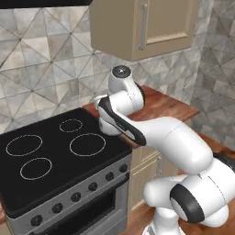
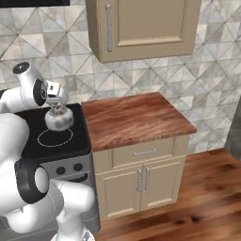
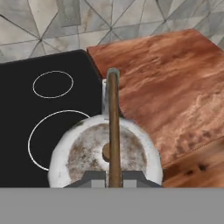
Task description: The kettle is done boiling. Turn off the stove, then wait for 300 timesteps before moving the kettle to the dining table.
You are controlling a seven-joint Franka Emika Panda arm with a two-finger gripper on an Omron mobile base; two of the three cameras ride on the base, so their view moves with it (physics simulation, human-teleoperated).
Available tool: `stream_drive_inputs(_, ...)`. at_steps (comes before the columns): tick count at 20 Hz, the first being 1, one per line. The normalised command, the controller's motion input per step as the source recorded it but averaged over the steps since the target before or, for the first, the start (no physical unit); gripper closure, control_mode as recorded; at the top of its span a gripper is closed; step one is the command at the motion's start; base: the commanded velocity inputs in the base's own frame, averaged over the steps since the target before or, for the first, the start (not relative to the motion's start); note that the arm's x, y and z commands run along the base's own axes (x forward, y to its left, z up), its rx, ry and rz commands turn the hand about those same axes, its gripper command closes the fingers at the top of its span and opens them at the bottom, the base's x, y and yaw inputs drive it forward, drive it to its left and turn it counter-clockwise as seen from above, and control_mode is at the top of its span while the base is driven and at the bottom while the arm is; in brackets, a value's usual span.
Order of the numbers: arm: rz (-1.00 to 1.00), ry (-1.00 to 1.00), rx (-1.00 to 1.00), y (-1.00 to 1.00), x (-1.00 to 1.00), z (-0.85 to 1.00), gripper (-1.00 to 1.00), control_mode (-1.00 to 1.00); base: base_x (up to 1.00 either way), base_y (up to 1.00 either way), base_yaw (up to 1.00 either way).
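close under the hand camera, the kettle (image 3: pixel 105 153) hangs from its thin arched handle (image 3: pixel 113 127), which runs up between the two dark fingertips of the end effector (image 3: pixel 114 178). the jaws are closed tight on that handle. from the right base view the kettle (image 2: pixel 59 118) sits lifted clear above the front right burner ring (image 2: pixel 55 137) of the stove (image 2: pixel 47 141), with the end effector (image 2: pixel 55 100) directly over it. the black glass top (image 1: pixel 55 151) shows four white rings, and a row of black knobs (image 1: pixel 75 197) runs along the steel front. just beside the stove lies the wood countertop (image 2: pixel 134 120), with a beige wall cabinet (image 2: pixel 141 26) above it.
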Motion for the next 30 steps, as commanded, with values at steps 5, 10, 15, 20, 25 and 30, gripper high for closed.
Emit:
stream_drive_inputs(5,0.00,0.00,0.00,0.00,0.00,0.00,1.00,1.00,-0.02,0.24,-0.59)
stream_drive_inputs(10,0.00,0.00,0.00,0.00,0.00,0.00,1.00,1.00,0.00,0.25,-0.58)
stream_drive_inputs(15,0.00,0.00,0.00,0.00,0.00,0.00,1.00,1.00,0.00,0.19,-0.57)
stream_drive_inputs(20,0.00,0.00,0.00,0.00,0.00,0.00,1.00,1.00,0.00,0.15,-0.58)
stream_drive_inputs(25,0.00,0.00,0.00,0.00,0.00,0.00,1.00,1.00,0.00,0.16,-0.59)
stream_drive_inputs(30,0.00,0.00,0.00,0.00,0.00,0.00,1.00,1.00,0.00,0.12,-0.59)
